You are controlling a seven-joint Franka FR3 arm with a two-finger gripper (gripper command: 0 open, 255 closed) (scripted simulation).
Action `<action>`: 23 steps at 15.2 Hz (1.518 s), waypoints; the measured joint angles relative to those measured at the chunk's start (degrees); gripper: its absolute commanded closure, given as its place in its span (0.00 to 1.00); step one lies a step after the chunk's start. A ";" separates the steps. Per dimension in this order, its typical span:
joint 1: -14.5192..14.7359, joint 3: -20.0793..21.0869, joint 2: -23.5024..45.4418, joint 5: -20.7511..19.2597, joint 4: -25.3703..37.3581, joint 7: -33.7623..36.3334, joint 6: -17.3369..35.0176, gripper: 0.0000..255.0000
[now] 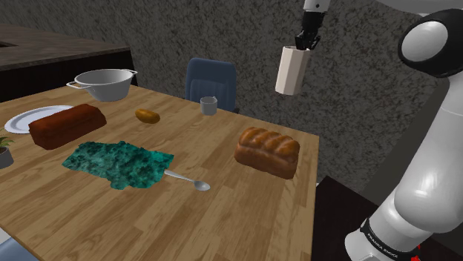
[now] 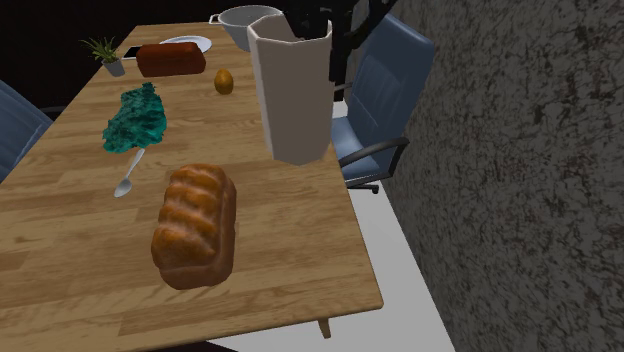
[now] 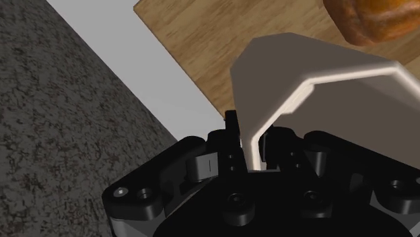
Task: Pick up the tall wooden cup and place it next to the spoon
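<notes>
Over one edge of the long wooden plank table [image 1: 222,215], before a rough grey speckled wall [image 1: 356,104], the black two-finger gripper [image 1: 306,44] pinches the rim of the tall pale beige faceted cup [image 1: 290,70], holding it aloft, well apart from the small silver spoon [image 1: 189,181] beside the crumpled teal cloth [image 1: 119,163].

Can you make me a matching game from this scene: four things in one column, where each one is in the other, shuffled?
1. tall cup
2. spoon
3. golden loaf
4. white colander

A. beside the teal cloth
B. held in the air by the gripper
C. alone near the table edge
D. by the plate

Pairs: 1-B, 2-A, 3-C, 4-D
</notes>
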 measured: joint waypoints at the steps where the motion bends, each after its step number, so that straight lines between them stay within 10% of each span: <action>1: 0.75 0.44 -0.78 -0.27 -0.64 1.12 -0.09 1.00; 23: 16.41 17.38 -18.00 -2.33 -21.00 33.12 3.56 1.00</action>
